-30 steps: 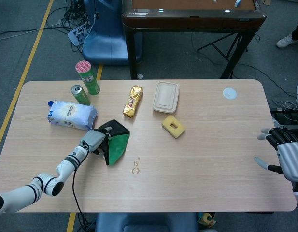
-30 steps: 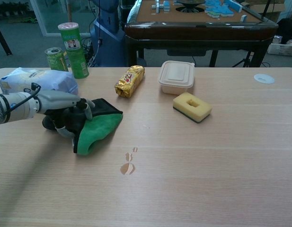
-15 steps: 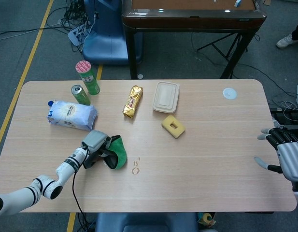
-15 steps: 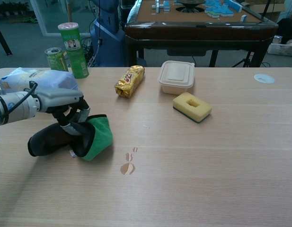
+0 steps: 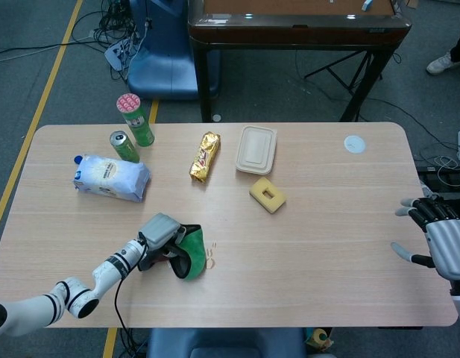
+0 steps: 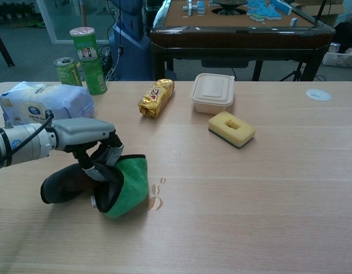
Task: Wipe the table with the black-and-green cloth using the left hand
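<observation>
Cloth (image 6: 121, 185), bunched in the left hand (image 6: 87, 137) beside the spill (image 6: 156, 197), needed flattening and firm pressure across the worktop (image 6: 267, 188).

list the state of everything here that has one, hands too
left hand: grips the cloth
cloth: bunched, on the table beside the spill
spill: partly visible
right hand: empty, fingers apart
lunch box: lid on
tall can: upright, capped
small can: upright

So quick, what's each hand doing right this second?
Left hand: gripping the black-and-green cloth on the table.
Right hand: open, holding nothing.
</observation>
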`<state>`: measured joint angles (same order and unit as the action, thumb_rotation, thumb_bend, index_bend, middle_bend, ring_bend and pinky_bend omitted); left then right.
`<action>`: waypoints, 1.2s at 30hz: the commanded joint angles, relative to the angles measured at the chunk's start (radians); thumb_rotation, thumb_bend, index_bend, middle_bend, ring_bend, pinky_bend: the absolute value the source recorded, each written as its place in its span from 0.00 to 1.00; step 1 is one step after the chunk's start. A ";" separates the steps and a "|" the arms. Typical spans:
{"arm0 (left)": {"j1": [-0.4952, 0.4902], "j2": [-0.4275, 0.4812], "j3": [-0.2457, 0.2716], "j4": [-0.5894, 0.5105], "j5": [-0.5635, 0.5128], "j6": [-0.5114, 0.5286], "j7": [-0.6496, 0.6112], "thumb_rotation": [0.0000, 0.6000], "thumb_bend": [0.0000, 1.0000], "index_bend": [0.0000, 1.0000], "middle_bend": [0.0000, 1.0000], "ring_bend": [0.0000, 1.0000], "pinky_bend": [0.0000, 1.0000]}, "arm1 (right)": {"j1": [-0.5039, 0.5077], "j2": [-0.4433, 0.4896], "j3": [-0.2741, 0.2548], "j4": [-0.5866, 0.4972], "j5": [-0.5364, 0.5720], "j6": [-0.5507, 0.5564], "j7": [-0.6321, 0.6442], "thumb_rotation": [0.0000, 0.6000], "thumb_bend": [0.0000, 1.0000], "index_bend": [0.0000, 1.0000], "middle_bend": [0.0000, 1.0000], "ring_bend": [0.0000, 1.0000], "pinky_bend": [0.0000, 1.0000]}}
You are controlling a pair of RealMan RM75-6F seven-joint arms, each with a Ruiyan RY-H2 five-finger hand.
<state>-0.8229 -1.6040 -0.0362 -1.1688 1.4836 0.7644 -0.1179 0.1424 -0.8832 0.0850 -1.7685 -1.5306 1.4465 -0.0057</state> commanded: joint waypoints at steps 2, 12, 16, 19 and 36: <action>-0.018 -0.014 0.013 -0.021 0.034 0.005 -0.005 1.00 0.20 0.63 0.67 0.66 0.88 | -0.001 0.002 0.000 -0.002 0.002 0.000 -0.001 1.00 0.24 0.36 0.28 0.21 0.24; -0.061 -0.053 0.048 -0.066 0.112 0.011 -0.009 1.00 0.20 0.62 0.67 0.66 0.88 | -0.006 0.004 -0.001 -0.007 0.002 0.006 -0.005 1.00 0.24 0.36 0.28 0.21 0.24; -0.068 -0.059 0.072 -0.094 0.147 0.027 -0.015 1.00 0.20 0.62 0.67 0.66 0.88 | -0.009 0.004 -0.001 -0.006 0.003 0.010 -0.005 1.00 0.24 0.36 0.28 0.21 0.24; -0.074 -0.068 0.091 -0.102 0.175 0.037 -0.012 1.00 0.20 0.62 0.67 0.66 0.88 | -0.009 0.003 -0.002 -0.006 0.003 0.009 -0.004 1.00 0.24 0.36 0.28 0.21 0.24; -0.058 -0.075 0.094 0.087 0.211 0.143 0.121 1.00 0.20 0.63 0.67 0.66 0.88 | -0.011 0.006 0.001 -0.012 -0.002 0.015 -0.006 1.00 0.24 0.36 0.28 0.21 0.24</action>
<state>-0.8856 -1.6813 0.0596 -1.1052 1.6965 0.8993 -0.0161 0.1316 -0.8769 0.0858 -1.7802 -1.5324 1.4612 -0.0113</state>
